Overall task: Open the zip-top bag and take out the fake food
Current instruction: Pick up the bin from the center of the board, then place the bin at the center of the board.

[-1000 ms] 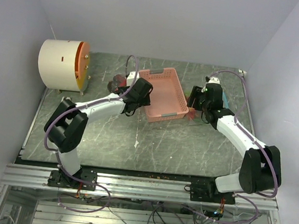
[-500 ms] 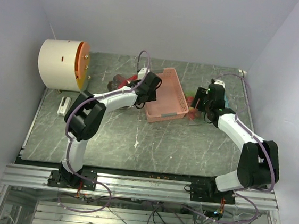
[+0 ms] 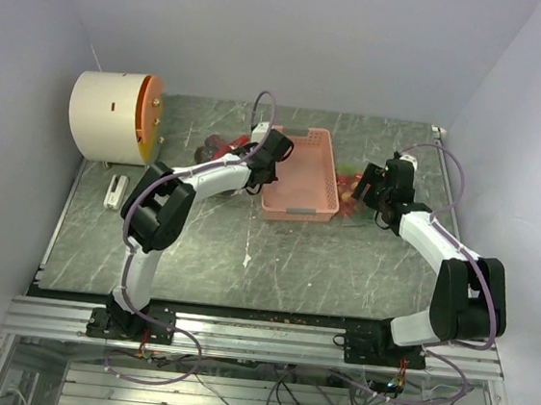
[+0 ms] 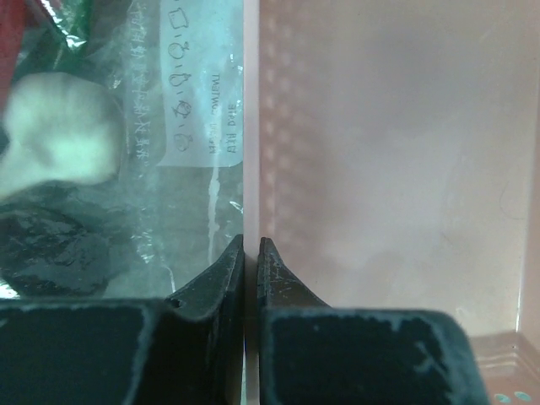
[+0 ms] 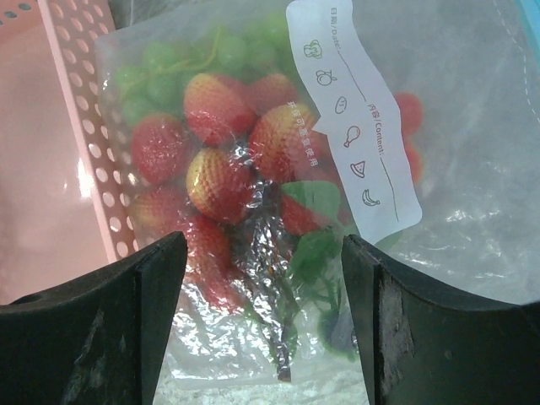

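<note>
A clear zip-top bag [image 5: 456, 169] lies on the table to the right of the pink basket [image 3: 300, 181]. It holds the fake food [image 5: 219, 181]: red strawberries, with green grapes [image 5: 169, 67] behind them. My right gripper [image 5: 264, 240] hangs open just above this bag [image 3: 354, 194], with nothing between its fingers. A second clear bag [image 4: 160, 169] with dark, red and white items [image 3: 216, 147] lies left of the basket. My left gripper [image 4: 251, 240] is shut on the basket's thin left wall [image 4: 251, 126], seen in the top view at the basket's left side [image 3: 260, 171].
A cream drum with an orange face [image 3: 115, 116] stands at the back left. A small white object [image 3: 115, 191] lies near the left edge. Walls close in on three sides. The basket's perforated wall [image 5: 93, 152] borders the right bag.
My left arm reached to the basket's left wall and its jaws closed on it. The basket turned from tilted to squarer. My right gripper moved slightly right over the bag.
</note>
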